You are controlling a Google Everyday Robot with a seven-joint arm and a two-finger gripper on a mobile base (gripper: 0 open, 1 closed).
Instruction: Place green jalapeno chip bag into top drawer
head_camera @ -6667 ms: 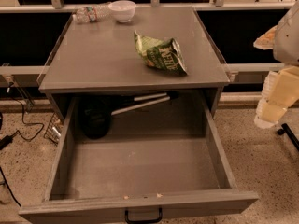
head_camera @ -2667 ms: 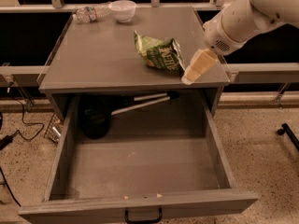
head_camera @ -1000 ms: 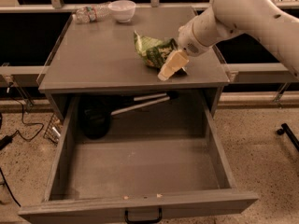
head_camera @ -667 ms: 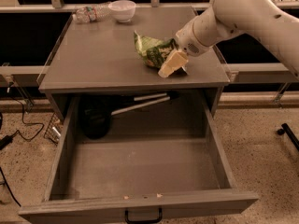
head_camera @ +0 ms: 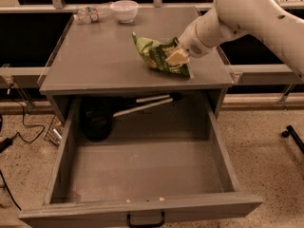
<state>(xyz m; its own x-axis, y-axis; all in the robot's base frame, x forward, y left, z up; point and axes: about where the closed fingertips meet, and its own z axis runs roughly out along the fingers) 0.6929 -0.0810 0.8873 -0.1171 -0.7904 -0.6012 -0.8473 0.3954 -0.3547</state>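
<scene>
hand (head_camera: 176, 57) at the green jalapeno chip bag (head_camera: 152, 54) on the table (head_camera: 95, 58), bottle (head_camera: 92, 14) and bowl (head_camera: 124, 9) behind, top drawer (head_camera: 142, 208) in front.

The green jalapeno chip bag (head_camera: 159, 57) lay crinkled on the right part of the counter (head_camera: 104, 56), near its front edge. It was green with pale lettering, 1 corner sticking up. My tool (head_camera: 176, 57) sat at its right side. Below, the top drawer (head_camera: 142, 172) stood pulled far out, grey, wide and shallow, with a black handle (head_camera: 145, 220) on its front.
</scene>
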